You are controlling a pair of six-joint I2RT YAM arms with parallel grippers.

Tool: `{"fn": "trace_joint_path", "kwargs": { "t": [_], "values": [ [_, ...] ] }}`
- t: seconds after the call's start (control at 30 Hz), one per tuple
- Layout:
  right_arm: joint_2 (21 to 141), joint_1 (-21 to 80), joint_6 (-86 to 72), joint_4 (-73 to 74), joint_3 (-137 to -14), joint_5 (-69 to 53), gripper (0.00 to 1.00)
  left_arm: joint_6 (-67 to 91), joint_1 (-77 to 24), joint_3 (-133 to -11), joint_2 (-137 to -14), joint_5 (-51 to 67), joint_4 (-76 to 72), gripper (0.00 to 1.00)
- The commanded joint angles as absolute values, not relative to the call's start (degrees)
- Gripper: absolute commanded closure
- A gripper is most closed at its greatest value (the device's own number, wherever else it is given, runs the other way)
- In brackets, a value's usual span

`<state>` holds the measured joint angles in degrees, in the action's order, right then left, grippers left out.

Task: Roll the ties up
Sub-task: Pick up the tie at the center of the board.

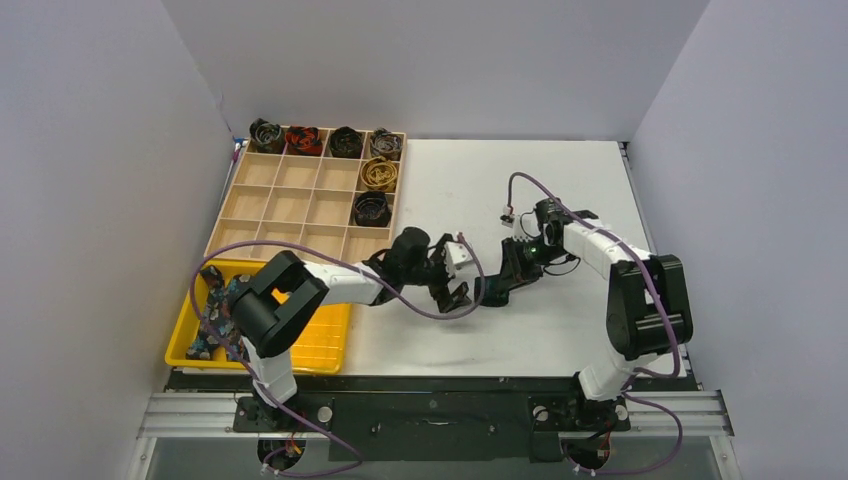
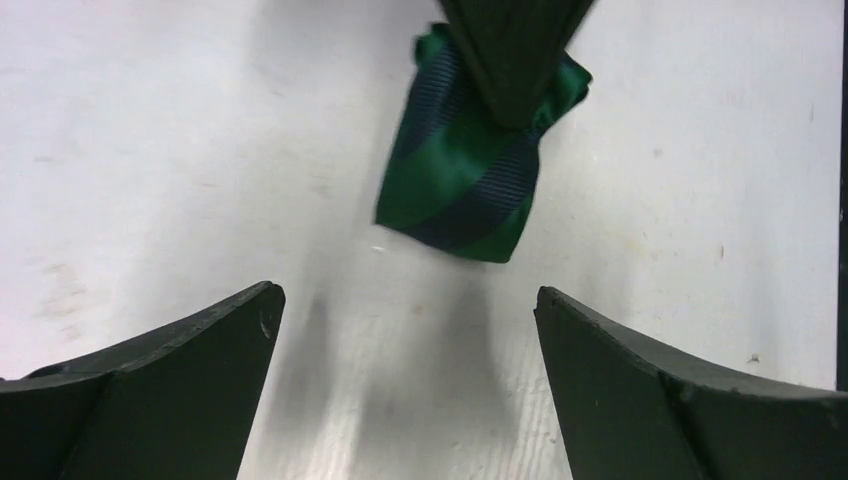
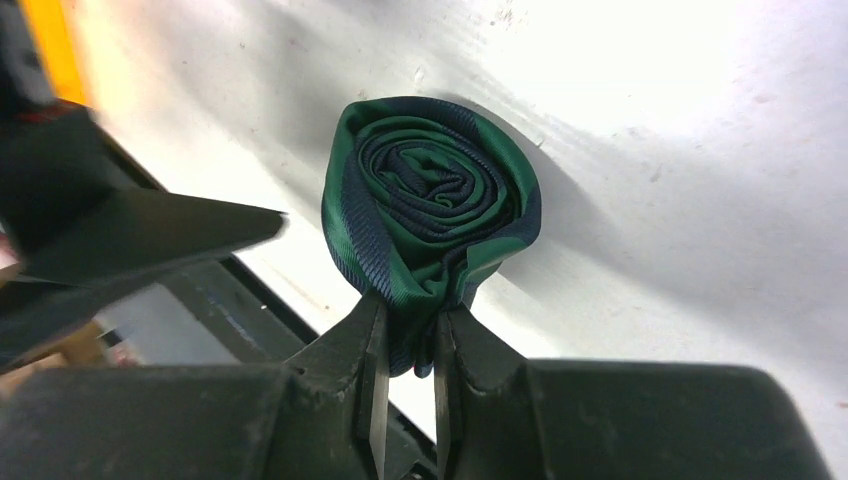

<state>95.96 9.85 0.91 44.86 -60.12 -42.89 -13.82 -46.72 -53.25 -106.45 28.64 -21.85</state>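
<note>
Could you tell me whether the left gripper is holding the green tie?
No, the left gripper is open, and the right gripper pinches the green tie.

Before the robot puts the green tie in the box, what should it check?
1. The tie is rolled: ok, a neat coil.
2. The right pincer holds it: ok, shut on the coil's bottom edge.
3. The left pincer has let go: ok, open and apart from the tie.
4. Room in the box: ok, many slots are bare.
5. Way to the box: probably not ok, the left arm lies between the tie and the box.
6. Coil stays rolled once dropped: cannot tell.
</note>
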Motion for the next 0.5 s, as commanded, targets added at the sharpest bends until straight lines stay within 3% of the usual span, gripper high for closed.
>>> {"fn": "trace_joint_path", "kwargs": {
  "t": [0.0, 0.2, 0.47],
  "values": [
    [89.98, 10.48, 5.15, 38.82, -58.73, -38.58, 1.00, -4.04, -40.98, -49.86, -98.36, 27.87, -32.62, 0.03],
    [89.19, 12.23, 0.84, 33.14, -58.02, -37.93, 1.00, -5.16, -37.15, -54.71, -97.28, 31.56, -19.77, 0.03],
    [77.24, 26.04, 5.50, 11.60, -46.80, -17.65, 1.00, -2.42, -34.81, -52.79, -95.00, 25.86, -21.46, 0.03]
  ]
}}
